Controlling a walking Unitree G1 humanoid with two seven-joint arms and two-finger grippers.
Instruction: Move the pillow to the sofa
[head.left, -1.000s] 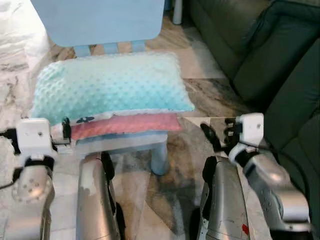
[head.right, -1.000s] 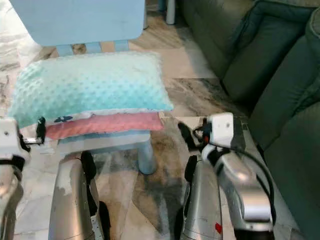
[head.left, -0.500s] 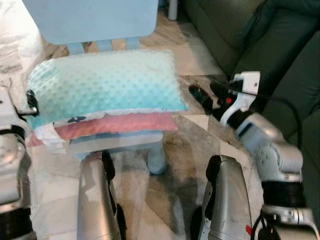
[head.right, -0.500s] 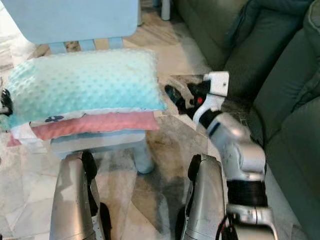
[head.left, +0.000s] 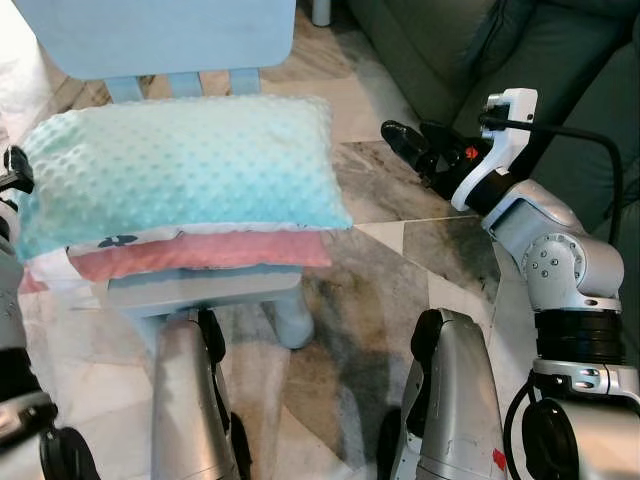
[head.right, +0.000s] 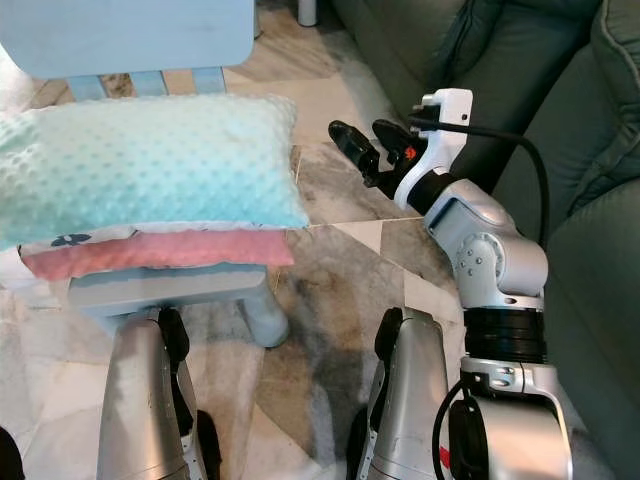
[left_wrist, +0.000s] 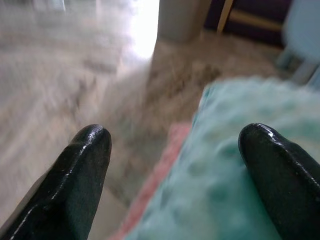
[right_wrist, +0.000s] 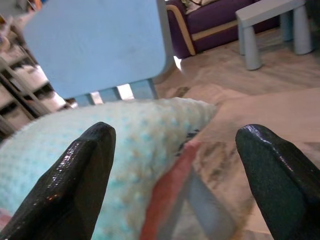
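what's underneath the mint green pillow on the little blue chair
A pink pillow lies directly under the mint pillow, with a white patterned edge showing between them at the left. Both rest on the blue chair; its seat top is mostly covered.

Turquoise dimpled plush-cloth pillow (head.left: 180, 165): soft, matt, bumpy nap. Pink smooth-cloth cushion (head.left: 200, 250) beneath: flat matt weave. Pale blue plastic chair (head.left: 160, 40): smooth, matt. Veined marble floor (head.left: 400, 220): polished, glossy. Dark green leather-look sofa (head.left: 560, 90): dull sheen, creased. Black fingers (right_wrist: 80, 175): glossy.
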